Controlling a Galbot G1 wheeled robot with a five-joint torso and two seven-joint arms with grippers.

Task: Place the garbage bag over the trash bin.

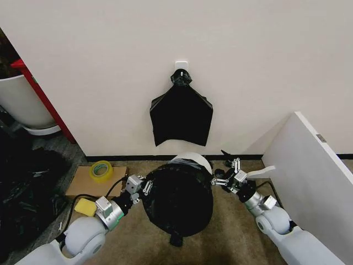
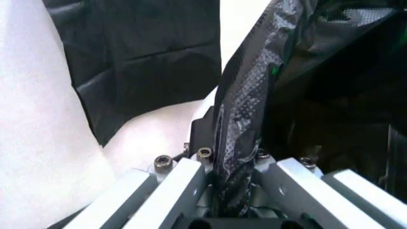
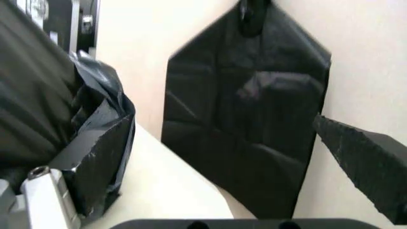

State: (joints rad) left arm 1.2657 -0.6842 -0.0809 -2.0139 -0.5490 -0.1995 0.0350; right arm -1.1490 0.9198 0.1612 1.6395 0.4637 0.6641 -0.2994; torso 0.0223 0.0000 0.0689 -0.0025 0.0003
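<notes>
The trash bin stands on the carpet by the wall; its cream rim [image 1: 191,159] shows at the far side. The black garbage bag [image 1: 177,194] is draped over its mouth and down its front. My left gripper [image 1: 144,186] is at the bag's left edge, shut on a strip of the crinkled plastic [image 2: 245,109] that runs between its fingers. My right gripper [image 1: 223,168] is at the bag's right edge and stands open. One black finger [image 3: 362,162] is out in the air, and the bag's edge [image 3: 95,143] lies over the other side.
A flat black bundle [image 1: 181,113] hangs from a wall hook right behind the bin. A white board [image 1: 314,171] leans at the right. At the left lie a tape roll [image 1: 101,170] on cardboard, a yellow sponge [image 1: 85,207], black bags and a big white tub [image 1: 22,102].
</notes>
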